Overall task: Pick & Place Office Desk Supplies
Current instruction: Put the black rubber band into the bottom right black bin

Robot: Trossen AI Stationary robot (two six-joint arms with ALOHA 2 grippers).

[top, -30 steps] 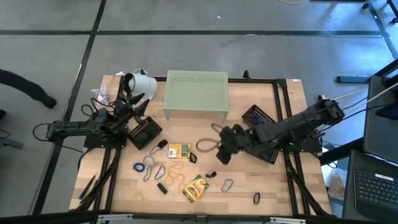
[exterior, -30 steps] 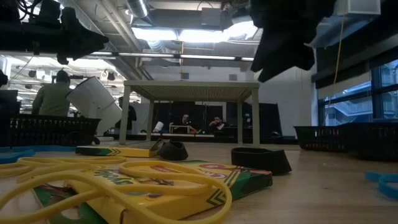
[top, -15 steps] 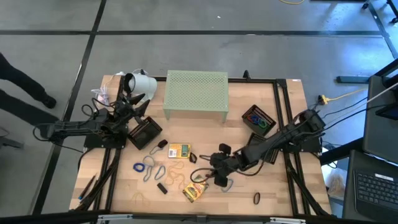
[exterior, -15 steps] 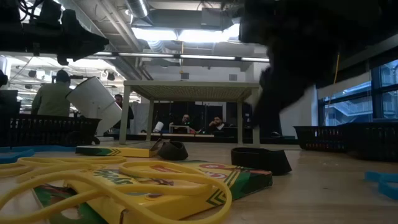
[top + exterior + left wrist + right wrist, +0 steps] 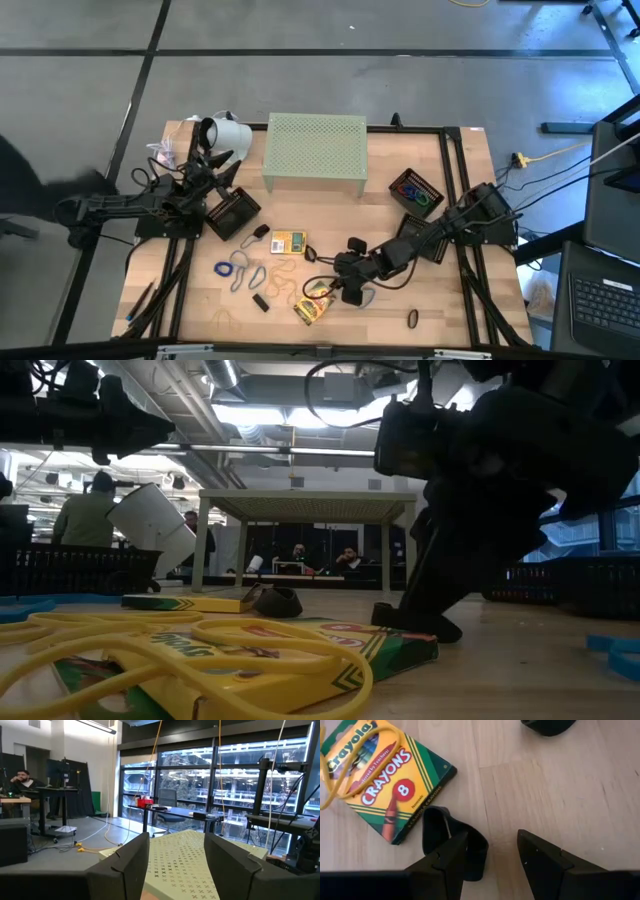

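The office desk supplies lie scattered on the near half of the wooden table: a crayon box [image 5: 313, 304] [image 5: 385, 780] under a yellow rubber band [image 5: 335, 775], a small black piece [image 5: 451, 842] [image 5: 420, 618], blue clip rings [image 5: 228, 268] and a small yellow-green box [image 5: 288, 242]. My right gripper [image 5: 342, 287] [image 5: 492, 845] is open and low over the table beside the crayon box. One of its fingers [image 5: 445, 860] stands over the black piece, and bare wood shows in the gap. My left gripper [image 5: 175, 855] waits open at the table's left, raised. My right gripper slants down from the table's right. One finger [image 5: 445, 860] covers the near part of the small black piece [image 5: 470, 847], which stands on edge on the wood. I cannot tell whether the finger touches it.
A pale green perforated stand [image 5: 315, 150] stands at the far middle. One black mesh tray [image 5: 415, 192] with coloured rings is at the right, another [image 5: 232, 212] at the left. A white cup [image 5: 225, 132], a second black piece [image 5: 547, 725] and a black ring [image 5: 412, 319] also lie about.
My right gripper has come down from above the middle of the table toward the near edge, rolling as it went. It now stands low over the small black piece beside the crayon box. Its fingers have kept the same gap.
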